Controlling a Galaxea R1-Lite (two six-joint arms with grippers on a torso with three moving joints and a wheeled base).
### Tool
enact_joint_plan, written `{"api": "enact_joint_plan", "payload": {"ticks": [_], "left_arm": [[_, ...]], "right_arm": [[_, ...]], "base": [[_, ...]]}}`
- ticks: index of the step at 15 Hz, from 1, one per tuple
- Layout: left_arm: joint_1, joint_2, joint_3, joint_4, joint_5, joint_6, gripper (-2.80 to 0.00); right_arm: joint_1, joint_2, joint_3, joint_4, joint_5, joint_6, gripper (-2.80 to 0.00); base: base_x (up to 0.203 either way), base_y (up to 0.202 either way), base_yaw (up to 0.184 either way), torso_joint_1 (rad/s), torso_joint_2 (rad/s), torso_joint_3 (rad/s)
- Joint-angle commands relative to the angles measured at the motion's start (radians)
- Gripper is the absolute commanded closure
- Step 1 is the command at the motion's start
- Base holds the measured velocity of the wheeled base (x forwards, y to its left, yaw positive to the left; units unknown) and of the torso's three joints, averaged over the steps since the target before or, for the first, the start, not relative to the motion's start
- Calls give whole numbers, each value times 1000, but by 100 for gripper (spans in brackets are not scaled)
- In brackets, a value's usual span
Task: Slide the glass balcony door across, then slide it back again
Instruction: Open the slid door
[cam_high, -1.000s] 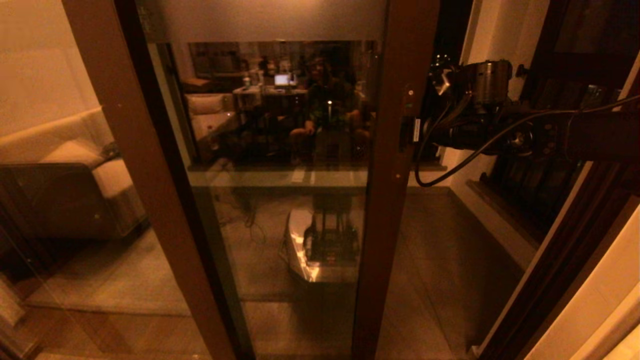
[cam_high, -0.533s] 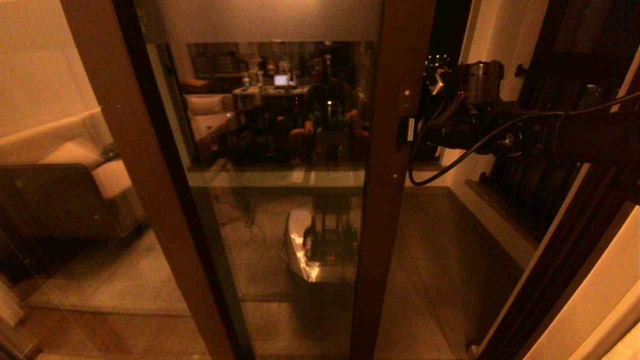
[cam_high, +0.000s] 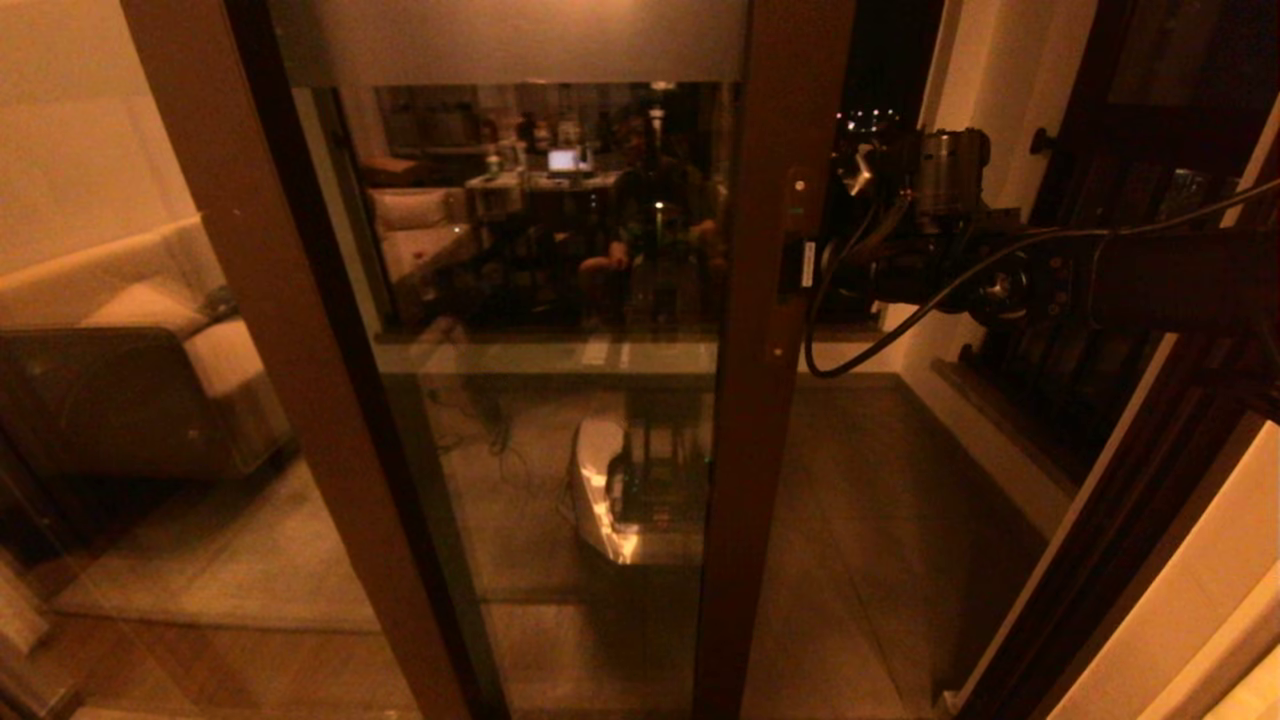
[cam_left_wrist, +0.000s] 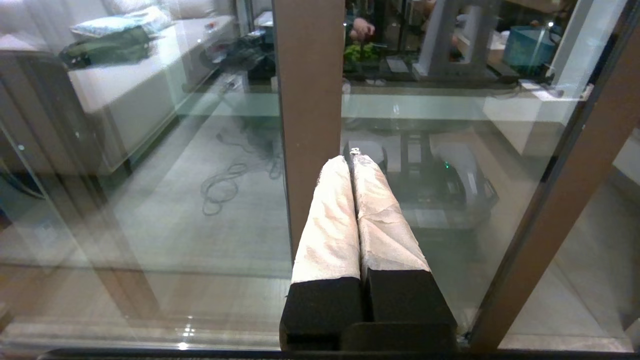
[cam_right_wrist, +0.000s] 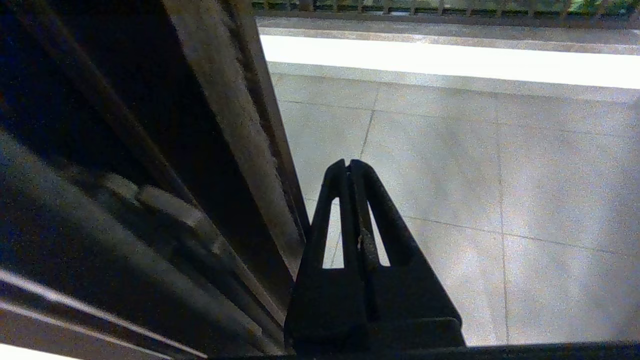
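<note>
Leftward goes the tall brown-framed glass balcony door (cam_high: 560, 330), its handle stile (cam_high: 765, 300) a touch further across than a moment ago, and the right gripper (cam_high: 808, 265) travels with it. That black right arm (cam_high: 1100, 280) reaches in from the right, its tip pressed against the stile's edge beside the narrow handle slot. In the right wrist view the right gripper's fingers (cam_right_wrist: 362, 220) are clenched together on nothing, alongside the door's edge (cam_right_wrist: 235, 130), tiled balcony floor (cam_right_wrist: 475, 175) beyond. The left gripper (cam_left_wrist: 351, 162) hangs back, padded fingers (cam_left_wrist: 330, 220) pressed together, just before the glass.
</note>
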Motion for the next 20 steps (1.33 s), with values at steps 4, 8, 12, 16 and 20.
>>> {"api": "enact_joint_plan", "payload": {"ticks": [4, 8, 12, 16, 20], "left_arm": [[0, 1, 34, -1, -1, 0, 0], [1, 1, 34, -1, -1, 0, 0], [0, 1, 34, -1, -1, 0, 0], [0, 1, 34, -1, -1, 0, 0], [0, 1, 34, -1, -1, 0, 0]], "right_arm": [[13, 16, -8, 0, 0, 0, 0], [30, 67, -78, 2, -15, -2, 0], [62, 98, -106, 0, -73, -9, 0], [89, 102, -106, 0, -73, -9, 0], [135, 101, -106, 0, -75, -9, 0]], "base": [[0, 0, 0, 0, 0, 0], [0, 0, 0, 0, 0, 0], [0, 0, 0, 0, 0, 0], [0, 0, 0, 0, 0, 0], [0, 0, 0, 0, 0, 0]]}}
